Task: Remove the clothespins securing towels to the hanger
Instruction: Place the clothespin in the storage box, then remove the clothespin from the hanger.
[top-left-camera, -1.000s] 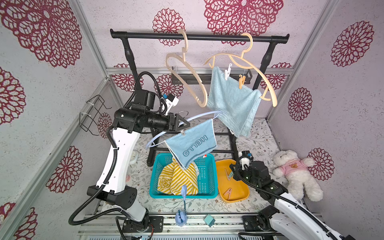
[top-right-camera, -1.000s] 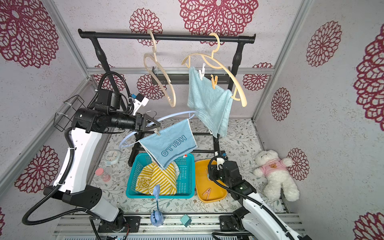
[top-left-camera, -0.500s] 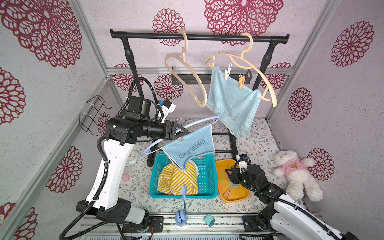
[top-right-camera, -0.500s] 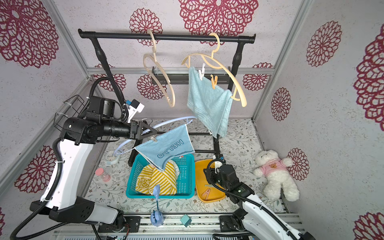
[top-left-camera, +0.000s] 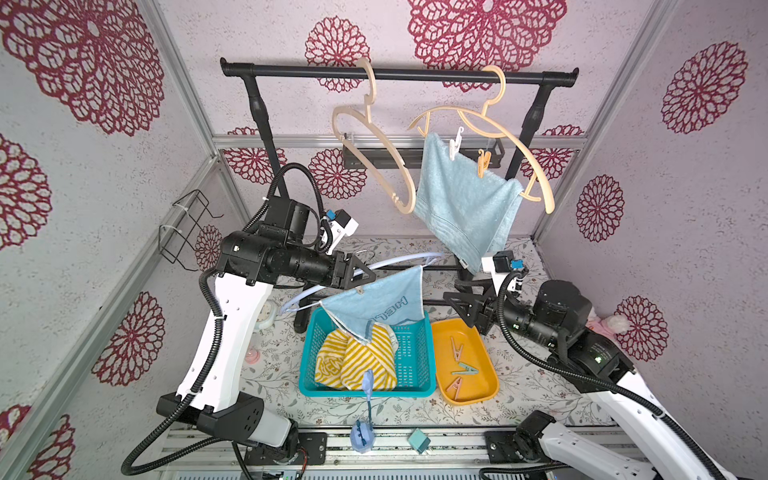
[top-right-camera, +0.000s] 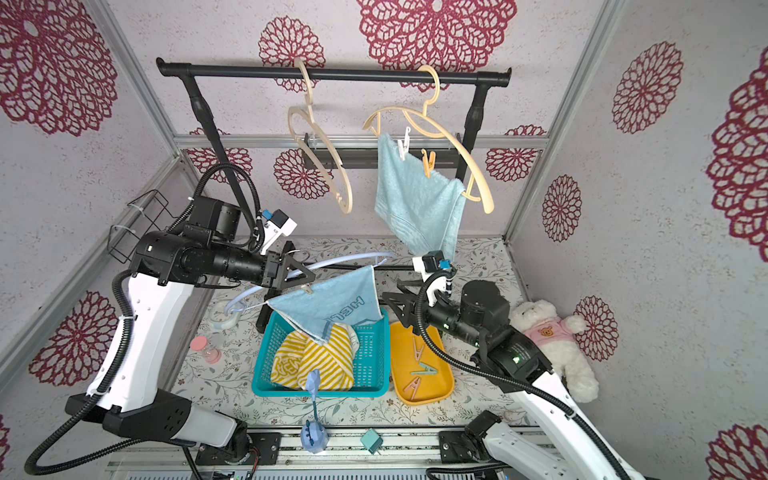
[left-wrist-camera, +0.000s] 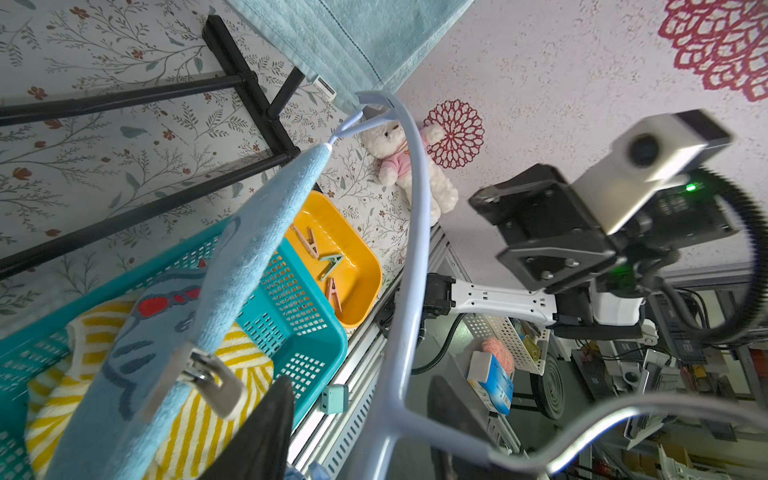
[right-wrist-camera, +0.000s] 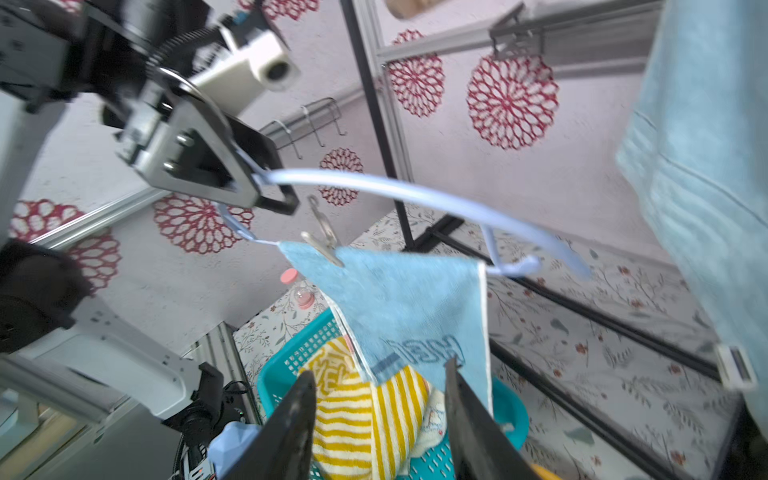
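My left gripper (top-left-camera: 358, 276) is shut on a light blue hanger (top-left-camera: 395, 264), holding it over the basket. The HELLO towel (top-left-camera: 382, 307) hangs from it, pinned by one beige clothespin (top-left-camera: 360, 289) close to the left fingers. In the right wrist view that clothespin (right-wrist-camera: 324, 235) stands above the towel's corner. My right gripper (top-left-camera: 451, 301) is open and holds nothing, level with the towel's right edge. The plain blue towel (top-left-camera: 465, 203) hangs on a beige hanger (top-left-camera: 536, 166) under a white clothespin (top-left-camera: 455, 143) and an orange one (top-left-camera: 483, 162). The striped towel (top-left-camera: 353, 361) lies in the basket.
A teal basket (top-left-camera: 415, 353) and a yellow tray (top-left-camera: 490, 374) with three loose clothespins (top-left-camera: 461, 361) sit on the floral floor. A black rack (top-left-camera: 399, 75) carries a bare beige hanger (top-left-camera: 374, 153). A teddy bear (top-right-camera: 552, 340) lies at the right wall.
My right gripper has opened and risen from the yellow tray towards the HELLO towel. The left arm has lowered the hanger and towel nearer the basket.
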